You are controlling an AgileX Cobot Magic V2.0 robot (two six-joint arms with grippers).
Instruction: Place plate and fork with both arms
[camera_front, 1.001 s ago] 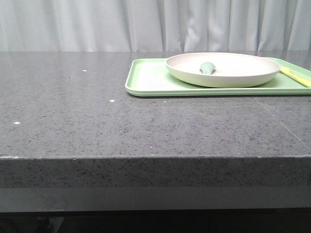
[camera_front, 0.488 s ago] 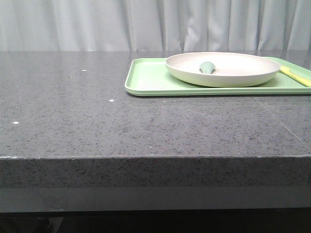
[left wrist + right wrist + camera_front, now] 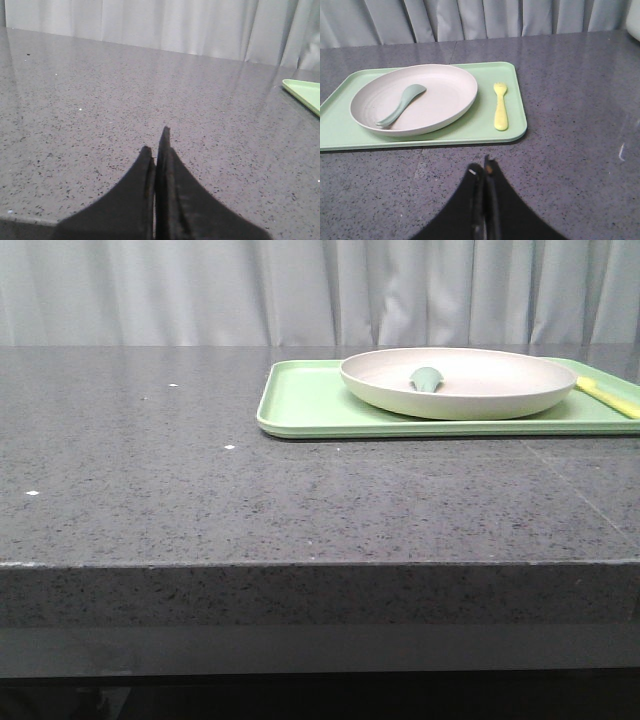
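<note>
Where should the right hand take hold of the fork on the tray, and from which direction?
Probably at the handle of the fork, coming straight down from above. It lies flat on the tray beside the plate, tines pointing away from the right hand, so only its narrow sides offer a pinch. The hand is shut and would need to open first.

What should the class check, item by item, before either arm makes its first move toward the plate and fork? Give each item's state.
1. Plate sits on the green tray: ok.
2. Fork lies free on the tray beside the plate: ok.
3. Plate empty: not ok, a spoon lies in it.
4. Left gripper open for grasping: not ok, jaws shut.
5. Right gripper open: not ok, jaws shut.
6. Placement spot marked on the table: cannot tell.
</note>
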